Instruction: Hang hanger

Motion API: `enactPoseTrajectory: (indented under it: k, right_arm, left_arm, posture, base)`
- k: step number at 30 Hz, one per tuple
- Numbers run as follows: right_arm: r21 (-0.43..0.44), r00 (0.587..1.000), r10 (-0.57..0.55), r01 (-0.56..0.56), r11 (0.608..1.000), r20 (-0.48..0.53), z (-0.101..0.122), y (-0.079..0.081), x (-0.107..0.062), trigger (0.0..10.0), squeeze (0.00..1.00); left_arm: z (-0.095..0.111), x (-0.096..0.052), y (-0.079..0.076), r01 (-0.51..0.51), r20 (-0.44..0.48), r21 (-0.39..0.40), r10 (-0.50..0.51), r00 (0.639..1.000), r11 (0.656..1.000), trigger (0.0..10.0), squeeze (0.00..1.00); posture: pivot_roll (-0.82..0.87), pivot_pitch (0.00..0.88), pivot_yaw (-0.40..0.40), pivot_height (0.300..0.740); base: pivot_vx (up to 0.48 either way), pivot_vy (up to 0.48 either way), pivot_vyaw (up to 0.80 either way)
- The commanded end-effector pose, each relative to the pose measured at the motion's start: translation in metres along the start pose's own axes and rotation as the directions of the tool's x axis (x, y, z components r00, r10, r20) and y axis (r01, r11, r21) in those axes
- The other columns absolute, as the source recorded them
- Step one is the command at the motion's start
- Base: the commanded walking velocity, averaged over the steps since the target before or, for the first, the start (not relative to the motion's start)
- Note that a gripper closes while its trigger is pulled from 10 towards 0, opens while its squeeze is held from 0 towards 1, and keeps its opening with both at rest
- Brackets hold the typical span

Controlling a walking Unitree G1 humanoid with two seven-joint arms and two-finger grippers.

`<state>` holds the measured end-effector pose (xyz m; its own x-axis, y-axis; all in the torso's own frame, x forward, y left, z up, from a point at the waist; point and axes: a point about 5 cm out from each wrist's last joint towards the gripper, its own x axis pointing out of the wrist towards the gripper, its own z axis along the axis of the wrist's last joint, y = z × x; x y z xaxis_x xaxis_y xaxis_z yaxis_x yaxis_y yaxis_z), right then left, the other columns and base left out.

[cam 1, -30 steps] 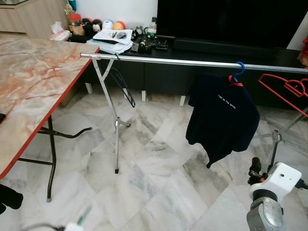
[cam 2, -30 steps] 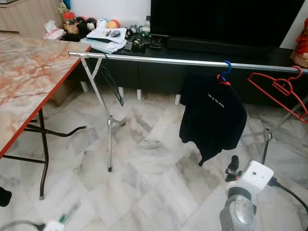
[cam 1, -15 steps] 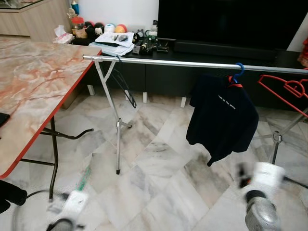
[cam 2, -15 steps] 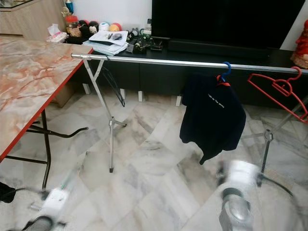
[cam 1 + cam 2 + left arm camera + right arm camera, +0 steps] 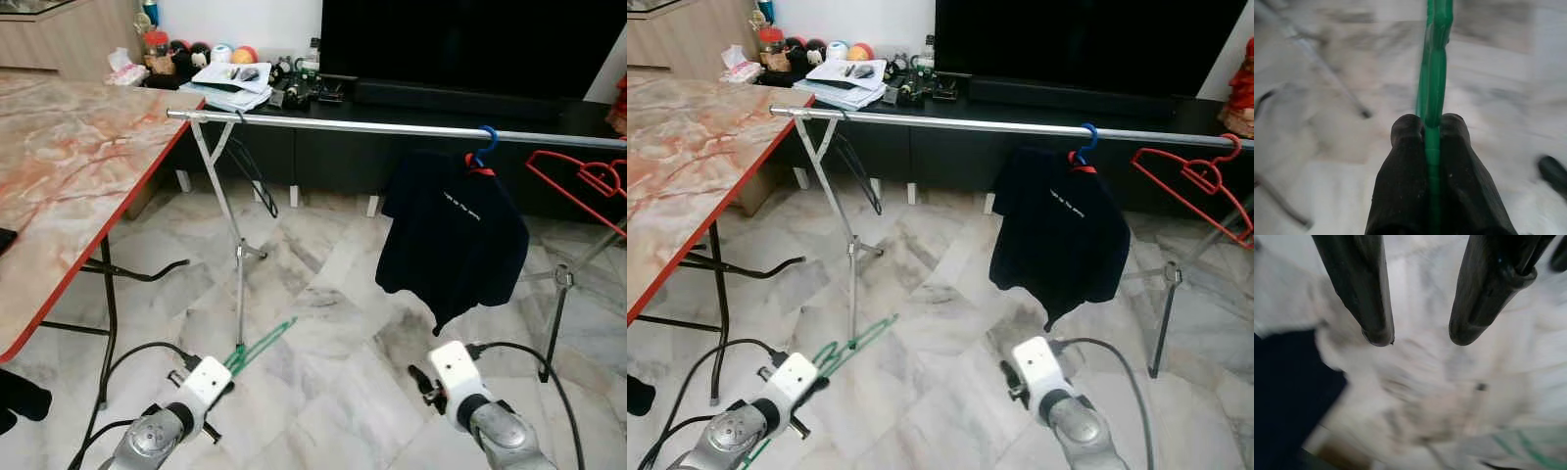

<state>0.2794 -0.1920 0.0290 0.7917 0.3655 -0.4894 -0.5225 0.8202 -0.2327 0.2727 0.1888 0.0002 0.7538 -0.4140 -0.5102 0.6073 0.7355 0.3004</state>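
Left wrist view: the left gripper [image 5: 1432, 129] had both black fingers [image 5: 1405, 161] pinched onto the green hanger [image 5: 1434, 73], the wire squeezed between them.
Hanger position: low at the robot's left, above the marble floor [image 5: 323, 392], well below the rail.
Hanger axis: its long line ran straight out from the fingertips, forward and slightly right, rising toward the drying rack's left leg [image 5: 238, 294]; in the head views it was a thin green streak [image 5: 260, 345].
Right gripper: [image 5: 1418, 335] held low at the robot's right, fingers spread with nothing between them, above floor and near the hem of the dark shirt.
Rail: one silver rail [image 5: 343, 125] ran across the view.
Open room: the rail was bare from the black hanger near its left end to the blue hook; the marble table [image 5: 69, 176] edge stood close at the left end.
Count on rail: one dark t-shirt [image 5: 451, 240] on a blue-hooked hanger [image 5: 484, 145], one bare red hanger [image 5: 583, 181] at the right, one black hanger [image 5: 250, 171] near the left leg.
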Motion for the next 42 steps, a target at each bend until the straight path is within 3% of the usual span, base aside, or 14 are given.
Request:
enactPoseTrajectory:
  k: [1, 2, 3, 4, 9, 11, 13, 14, 20, 24, 27, 33, 39, 42]
  right_arm:
    - [-0.103, 0.974, 0.218, -0.211, 0.972, 0.068, 0.015, 0.007, -0.002, 10.0, 0.00]
    - [-0.159, 0.924, 0.379, -0.367, 0.916, 0.047, 0.015, 0.018, -0.007, 10.0, 0.00]
    - [-0.159, 0.924, 0.379, -0.367, 0.916, 0.047, 0.015, 0.018, -0.007, 10.0, 0.00]
    - [-0.243, 0.839, 0.544, -0.528, 0.814, -0.002, 0.013, 0.029, -0.014, 10.0, 0.00]
    - [-0.305, 0.807, 0.591, -0.561, 0.769, 0.004, 0.022, 0.026, -0.011, 10.0, 0.00]
    - [-0.316, 0.780, 0.625, -0.585, 0.747, 0.032, 0.030, 0.027, -0.010, 10.0, 0.00]
    - [-0.359, 0.732, 0.679, -0.623, 0.695, 0.046, 0.038, 0.030, -0.010, 10.0, 0.00]
    - [-0.418, 0.735, 0.677, -0.603, 0.680, 0.039, 0.044, 0.031, -0.004, 10.0, 0.00]
    - [-0.518, 0.759, 0.648, -0.532, 0.670, 0.059, 0.051, 0.034, 0.006, 10.0, 0.00]
    - [-0.583, 0.716, 0.696, -0.585, 0.564, -0.045, 0.041, 0.047, 0.008, 10.0, 0.00]
    - [-0.611, 0.708, 0.700, -0.596, 0.521, -0.094, 0.035, 0.051, 0.010, 10.0, 0.00]
    - [-0.615, 0.720, 0.689, -0.583, 0.531, -0.087, 0.036, 0.051, 0.016, 10.0, 0.00]
    - [-0.658, 0.802, 0.597, -0.463, 0.593, -0.026, 0.047, 0.042, 0.025, 10.0, 0.00]
    - [-0.641, 0.810, 0.586, -0.442, 0.627, 0.015, 0.052, 0.039, 0.025, 10.0, 0.00]
  left_arm:
    - [0.007, 0.002, -0.005, 0.160, -0.003, 0.049, -0.160, 0.987, 0.986, 10.0, 0.00]
    - [0.011, 0.004, -0.006, 0.207, 0.002, 0.070, -0.208, 0.978, 0.976, 10.0, 0.00]
    - [0.011, 0.004, -0.006, 0.207, 0.002, 0.070, -0.208, 0.978, 0.976, 10.0, 0.00]
    - [0.022, 0.007, -0.006, 0.267, 0.020, 0.091, -0.269, 0.963, 0.959, 10.0, 0.00]
    - [0.038, 0.010, -0.005, 0.362, 0.027, 0.139, -0.369, 0.929, 0.922, 10.0, 0.00]
    - [0.043, 0.011, -0.006, 0.404, 0.017, 0.173, -0.413, 0.911, 0.898, 10.0, 0.00]
    - [0.051, 0.012, -0.008, 0.447, 0.021, 0.201, -0.460, 0.888, 0.872, 10.0, 0.00]
    - [0.058, 0.013, -0.010, 0.478, 0.025, 0.222, -0.495, 0.869, 0.850, 10.0, 0.00]
    - [0.070, 0.013, -0.020, 0.534, 0.017, 0.287, -0.561, 0.827, 0.795, 10.0, 0.00]
    - [0.073, 0.016, -0.026, 0.537, -0.005, 0.351, -0.572, 0.820, 0.767, 10.0, 0.00]
    - [0.079, 0.017, -0.029, 0.547, -0.005, 0.368, -0.587, 0.810, 0.751, 10.0, 0.00]
    - [0.081, 0.017, -0.028, 0.544, -0.022, 0.392, -0.583, 0.812, 0.742, 10.0, 0.00]
    - [0.081, 0.016, -0.029, 0.545, -0.037, 0.407, -0.583, 0.812, 0.733, 10.0, 0.00]
    - [0.079, 0.016, -0.029, 0.548, -0.051, 0.410, -0.582, 0.812, 0.729, 10.0, 0.00]
  posture:
    - [-0.03, 0.121, -0.005, 0.740]
    - [-0.03, 0.121, -0.005, 0.740]
    - [-0.03, 0.121, -0.005, 0.740]
    - [-0.03, 0.122, -0.008, 0.740]
    - [-0.03, 0.122, -0.006, 0.740]
    - [-0.03, 0.121, -0.007, 0.740]
    - [-0.02, 0.120, -0.007, 0.740]
    - [-0.02, 0.119, -0.011, 0.740]
    - [-0.02, 0.117, -0.016, 0.740]
    - [-0.01, 0.115, -0.022, 0.740]
    - [-0.01, 0.114, -0.025, 0.740]
    - [0.00, 0.113, -0.027, 0.740]
    - [0.00, 0.115, -0.026, 0.740]
    - [0.00, 0.115, -0.024, 0.740]
  base:
    - [0.000, 0.000, 0.00]
    - [0.000, 0.000, 0.00]
    - [0.000, 0.000, 0.00]
    - [0.000, 0.000, 0.00]
    - [0.000, 0.000, 0.00]
    - [0.000, 0.000, 0.00]
    - [0.000, 0.000, 0.00]
    - [0.000, 0.000, 0.00]
    - [0.000, 0.000, 0.00]
    - [0.000, 0.000, 0.00]
    - [0.000, 0.000, 0.00]
    - [0.000, 0.000, 0.00]
    - [0.000, 0.000, 0.00]
    - [0.000, 0.000, 0.00]
